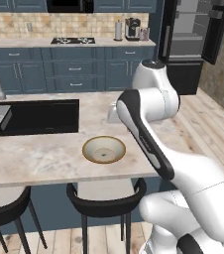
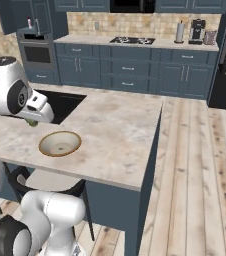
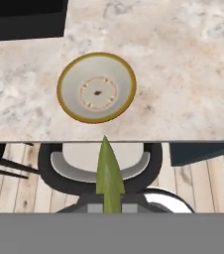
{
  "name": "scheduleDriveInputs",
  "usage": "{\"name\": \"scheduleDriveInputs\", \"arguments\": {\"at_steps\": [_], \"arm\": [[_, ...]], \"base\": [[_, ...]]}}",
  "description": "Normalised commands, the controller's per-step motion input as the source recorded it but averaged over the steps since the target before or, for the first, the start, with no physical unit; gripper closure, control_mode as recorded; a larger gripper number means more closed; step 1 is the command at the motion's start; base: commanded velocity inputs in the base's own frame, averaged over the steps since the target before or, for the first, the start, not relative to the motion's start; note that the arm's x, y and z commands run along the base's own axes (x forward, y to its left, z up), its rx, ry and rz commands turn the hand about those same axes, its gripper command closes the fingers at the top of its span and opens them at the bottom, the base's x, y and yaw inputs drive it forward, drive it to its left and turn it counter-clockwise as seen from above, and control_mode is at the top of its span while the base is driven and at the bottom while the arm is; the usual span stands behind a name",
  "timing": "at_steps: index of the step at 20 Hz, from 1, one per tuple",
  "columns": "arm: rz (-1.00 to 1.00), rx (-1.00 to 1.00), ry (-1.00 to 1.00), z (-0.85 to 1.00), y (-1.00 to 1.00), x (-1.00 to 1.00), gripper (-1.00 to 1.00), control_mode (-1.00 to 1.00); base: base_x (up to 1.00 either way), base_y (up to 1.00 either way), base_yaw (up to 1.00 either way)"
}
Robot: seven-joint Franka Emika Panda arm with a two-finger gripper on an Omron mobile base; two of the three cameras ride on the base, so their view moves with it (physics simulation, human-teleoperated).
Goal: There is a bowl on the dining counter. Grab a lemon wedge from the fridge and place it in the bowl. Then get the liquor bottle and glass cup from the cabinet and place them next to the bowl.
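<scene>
Gripper [image 2: 33,121] jaws are pressed together on the lemon wedge [image 3: 108,176], whose green pointed tip juts out between them in the hand view; from the right base view only a small green bit shows under the hand, so the grip there is hard to judge. It hangs above the dining counter [image 2: 115,135], beside the bowl [image 2: 60,143]. That bowl sits empty near the counter's front edge, above a dark stool [image 1: 106,198], with the black sink [image 1: 39,116] toward the counter's far left.
</scene>
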Motion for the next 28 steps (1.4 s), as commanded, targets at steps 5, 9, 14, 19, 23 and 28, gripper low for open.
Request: {"name": "scheduleDriveInputs", "arguments": {"at_steps": [5,9,14,19,23,28], "arm": [[0.0,0.0,0.1,-0.31,0.01,0.11,1.0,-1.0],[0.0,0.0,0.0,-0.26,0.0,0.1,1.0,-1.0],[0.0,0.0,0.0,-0.28,0.0,0.14,1.0,-1.0],[0.0,0.0,0.0,-0.29,0.0,0.2,1.0,-1.0],[0.0,0.0,0.0,-0.27,0.0,0.27,1.0,-1.0],[0.0,0.0,0.0,-0.28,0.04,0.39,1.0,-1.0]], "base": [[0.0,0.0,0.0],[0.0,0.0,0.0],[0.0,0.0,0.0],[0.0,0.0,0.0],[0.0,0.0,0.0],[0.0,0.0,0.0]]}}
